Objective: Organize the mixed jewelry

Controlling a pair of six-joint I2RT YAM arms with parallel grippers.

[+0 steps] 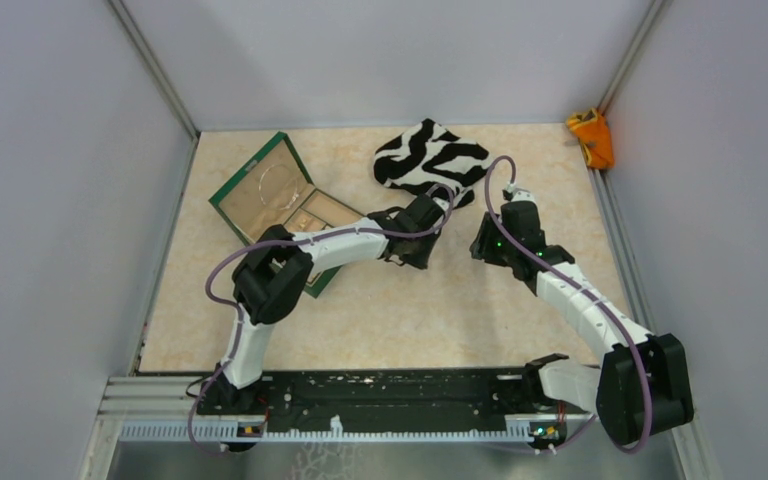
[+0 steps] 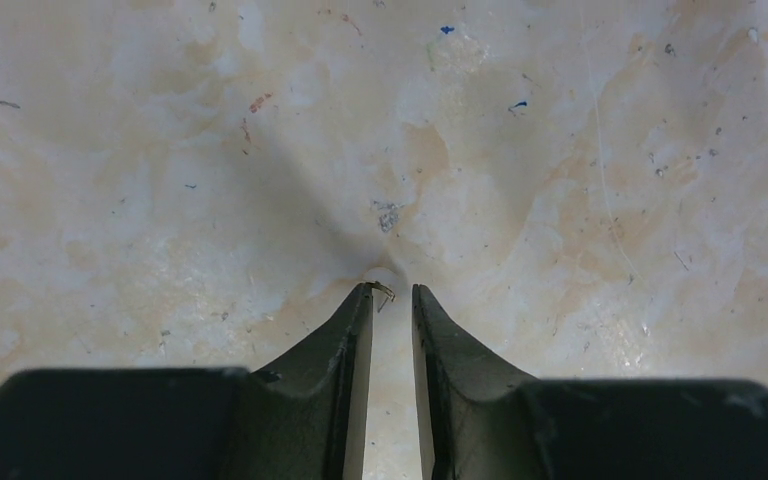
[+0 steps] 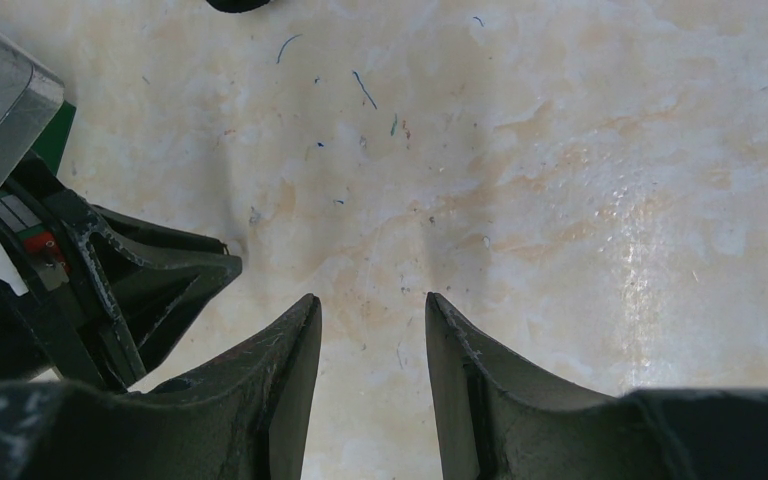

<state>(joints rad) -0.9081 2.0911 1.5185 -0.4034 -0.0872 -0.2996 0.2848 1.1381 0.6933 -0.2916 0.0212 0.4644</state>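
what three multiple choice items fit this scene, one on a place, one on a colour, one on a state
1. Where does the wire hoop lie?
A) on the zebra cloth
B) in the green box's open lid
C) looped on a cable

2. What colour is the object in the far right corner?
A) blue
B) pink
C) orange

3. How is the right gripper?
A) open, nothing between its fingers
B) shut on the hoop
C) shut on the zebra cloth

Answers:
1 B, the top view shows the hoop lying inside the lid.
2 C, it is bright orange against the grey walls.
3 A, its wrist view shows only the table between its parted fingers.
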